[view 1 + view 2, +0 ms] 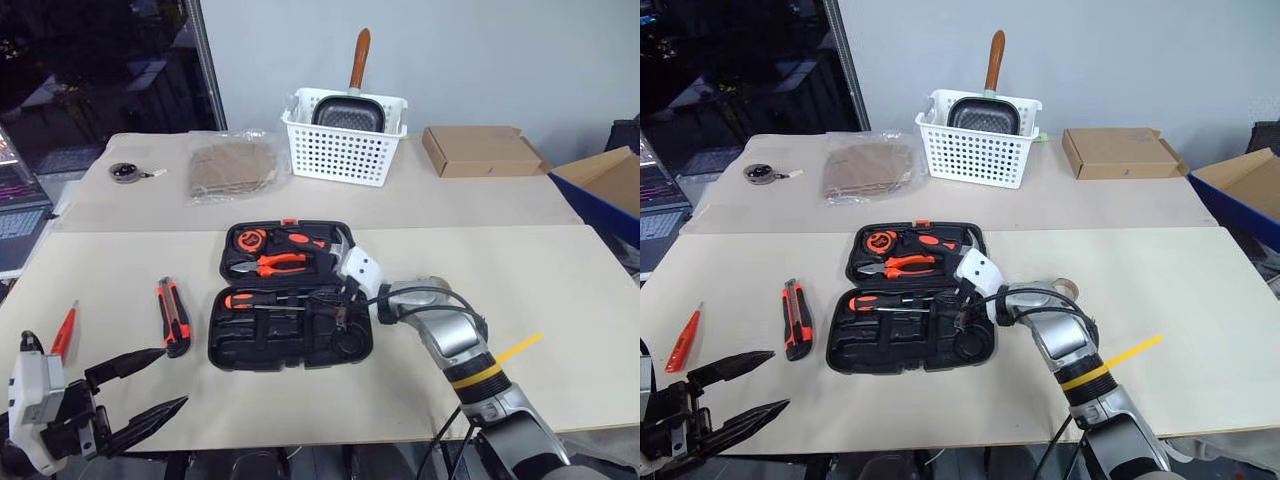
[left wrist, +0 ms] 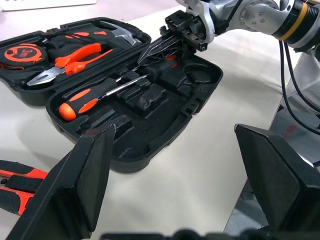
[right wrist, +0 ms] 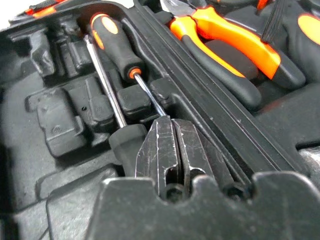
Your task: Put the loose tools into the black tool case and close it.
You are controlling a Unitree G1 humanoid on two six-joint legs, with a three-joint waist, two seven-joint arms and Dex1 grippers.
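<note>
The black tool case (image 1: 225, 345) lies open at the table's middle. Two orange-and-black screwdrivers (image 3: 117, 47) lie head to tail in its near half. My right gripper (image 3: 172, 125) is shut with nothing between its fingers, and its tips sit at the metal shaft of one screwdriver (image 2: 82, 102). The utility knife (image 1: 173, 315) lies left of the case, and the red tester screwdriver (image 1: 64, 330) further left. A small greyish roll (image 1: 1068, 287) peeks out behind my right forearm. My left gripper (image 1: 175, 378) hangs open at the near left edge.
The case's far half holds orange pliers (image 1: 280, 263), a hammer and a tape measure. On the far table stand a white basket (image 1: 345, 150) with a pan, a cardboard box (image 1: 480, 150), a bagged brown item (image 1: 232, 168) and a dark round object (image 1: 125, 172).
</note>
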